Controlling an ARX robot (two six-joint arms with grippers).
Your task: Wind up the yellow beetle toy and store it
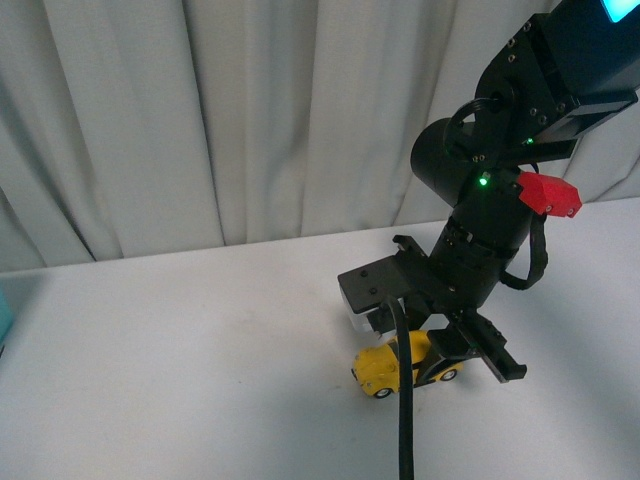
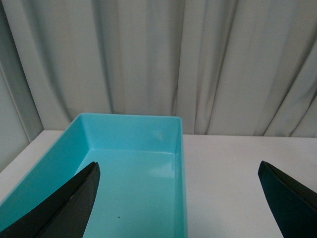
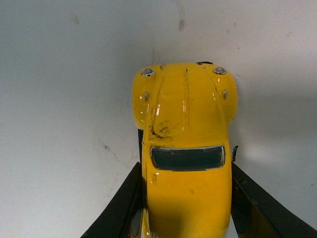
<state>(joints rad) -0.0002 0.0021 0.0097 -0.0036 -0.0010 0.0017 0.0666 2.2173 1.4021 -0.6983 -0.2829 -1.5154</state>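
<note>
The yellow beetle toy [image 1: 388, 366] sits low on the white table right of centre, nose toward the front left. My right gripper [image 1: 430, 365] is shut on its sides from above. In the right wrist view the toy [image 3: 185, 148] fills the middle, dark window showing, with a black finger [image 3: 121, 208] pressed on each flank. My left gripper [image 2: 178, 198] is open and empty, its two black fingertips [image 2: 74, 198] spread wide over the turquoise box [image 2: 181, 163] and the table beside it.
The turquoise box also shows as a sliver at the far left table edge in the front view [image 1: 5, 315]. A white curtain [image 1: 250, 120] hangs behind the table. My right arm's black cable [image 1: 403, 420] hangs in front of the toy.
</note>
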